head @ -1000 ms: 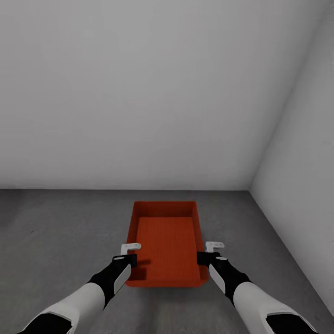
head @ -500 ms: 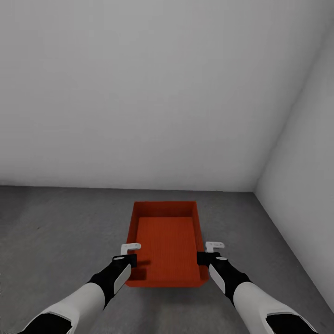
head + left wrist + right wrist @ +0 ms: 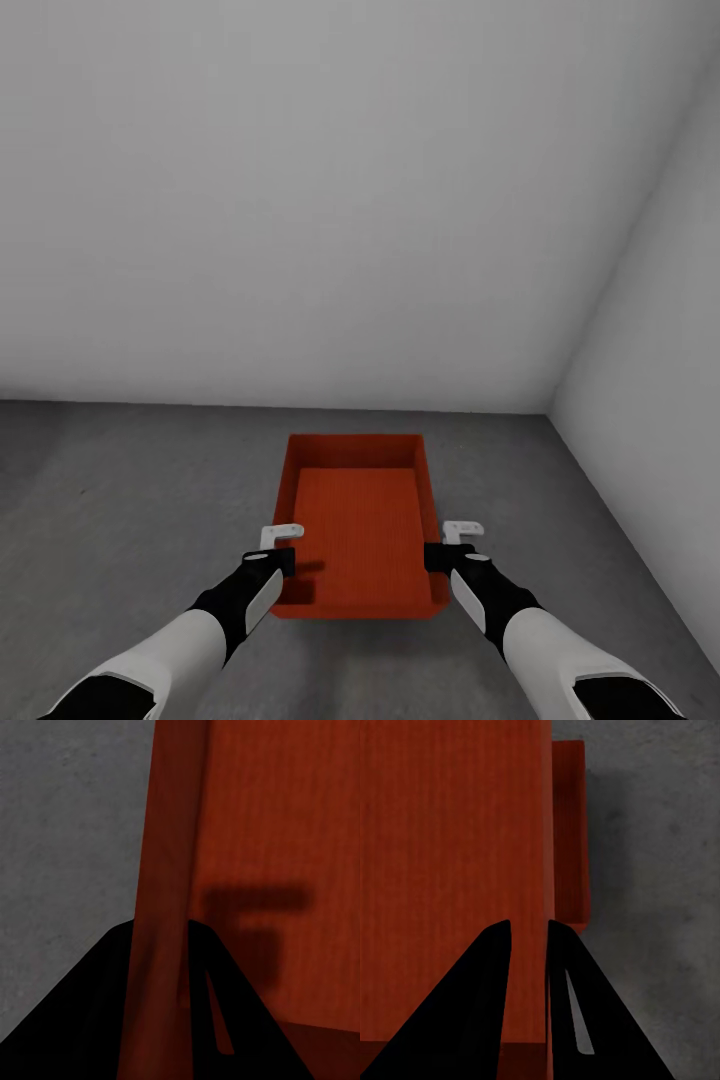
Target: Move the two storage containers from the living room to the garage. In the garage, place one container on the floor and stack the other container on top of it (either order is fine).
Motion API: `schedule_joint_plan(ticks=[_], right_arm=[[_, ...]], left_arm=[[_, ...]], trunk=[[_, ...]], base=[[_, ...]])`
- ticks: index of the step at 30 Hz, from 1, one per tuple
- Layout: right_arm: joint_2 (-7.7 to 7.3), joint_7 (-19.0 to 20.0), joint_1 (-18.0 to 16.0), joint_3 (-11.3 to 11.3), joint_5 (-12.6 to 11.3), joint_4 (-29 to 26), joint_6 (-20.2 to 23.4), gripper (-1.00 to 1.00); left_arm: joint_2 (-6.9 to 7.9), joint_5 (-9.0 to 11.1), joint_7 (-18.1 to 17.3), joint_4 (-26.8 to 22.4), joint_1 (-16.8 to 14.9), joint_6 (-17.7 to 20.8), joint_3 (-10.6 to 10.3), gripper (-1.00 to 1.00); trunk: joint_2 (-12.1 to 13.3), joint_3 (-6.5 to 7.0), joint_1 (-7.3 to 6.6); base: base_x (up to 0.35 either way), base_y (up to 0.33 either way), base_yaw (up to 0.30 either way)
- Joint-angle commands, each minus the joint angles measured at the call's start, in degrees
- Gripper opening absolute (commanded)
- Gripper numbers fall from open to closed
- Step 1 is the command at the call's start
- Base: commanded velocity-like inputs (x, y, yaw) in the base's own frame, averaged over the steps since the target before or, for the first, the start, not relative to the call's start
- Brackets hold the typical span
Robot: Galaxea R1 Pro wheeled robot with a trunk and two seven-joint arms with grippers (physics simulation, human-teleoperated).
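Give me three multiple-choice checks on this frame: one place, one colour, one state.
1. Where is the container?
A. between both grippers
B. outside the left arm
C. against the far wall

2. What colour is the floor?
A. light wood
B. dark grey
C. white

3. How are the right gripper fingers set?
A. spread wide
B. closed astride the container's side wall
C. holding nothing

Answers:
1 A: the left gripper and right gripper flank it.
2 B: it is speckled grey.
3 B: the right wrist view shows the wall between them.
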Motion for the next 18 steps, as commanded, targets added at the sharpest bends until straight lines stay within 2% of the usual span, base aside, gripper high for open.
schedule_joint_plan(ticks=[1,3,18], right_arm=[[-0.23,0.03,0.01,-1.16,-0.37,-0.02,0.32,-1.00],[-0.23,0.03,0.01,-1.16,-0.37,-0.03,0.32,-1.00],[-0.23,0.03,0.01,-1.16,-0.35,-0.01,0.24,-1.00]], left_arm=[[2.35,-0.77,0.48,-0.34,-0.06,-1.17,3.38,-1.00],[2.35,-0.77,0.48,-0.32,-0.06,-1.17,3.38,-1.00],[2.43,-0.77,0.48,-0.44,-0.06,-1.08,3.44,-1.00]], trunk=[[-0.04,-0.06,0.00],[-0.04,-0.06,0.00],[-6.06,-2.75,3.30]], base=[[0.000,0.000,0.000],[0.000,0.000,0.000],[0.000,0.000,0.000]])
